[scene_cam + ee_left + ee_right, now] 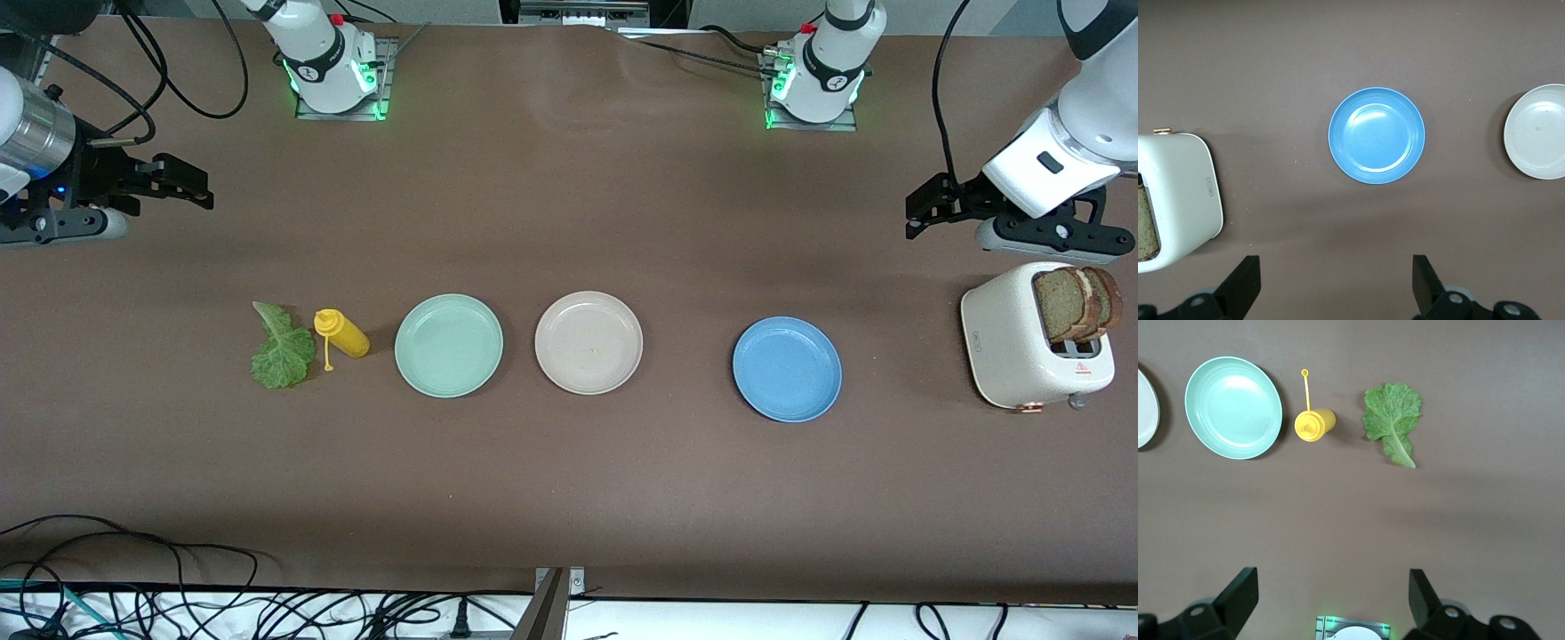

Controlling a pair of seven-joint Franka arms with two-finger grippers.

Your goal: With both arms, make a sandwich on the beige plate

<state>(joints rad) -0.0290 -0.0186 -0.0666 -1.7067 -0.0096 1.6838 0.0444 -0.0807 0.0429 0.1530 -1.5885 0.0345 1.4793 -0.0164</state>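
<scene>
The beige plate [589, 342] lies empty mid-table; it also shows in the left wrist view [1537, 131]. Two brown bread slices [1076, 305] stand in the white toaster [1031, 351] at the left arm's end of the table. A green lettuce leaf [283, 348] lies flat at the right arm's end and shows in the right wrist view [1393, 419]. My left gripper [916, 212] is open and empty over bare table beside the toaster; its fingers [1245, 283] stand wide apart. My right gripper [203, 188] is open and empty over bare table at the right arm's end.
A mint-green plate [449, 345] lies beside the beige plate toward the right arm's end. A blue plate [787, 368] lies toward the left arm's end. A yellow squeeze bottle [340, 335] lies on its side between the lettuce and the mint plate. Cables run along the table's front edge.
</scene>
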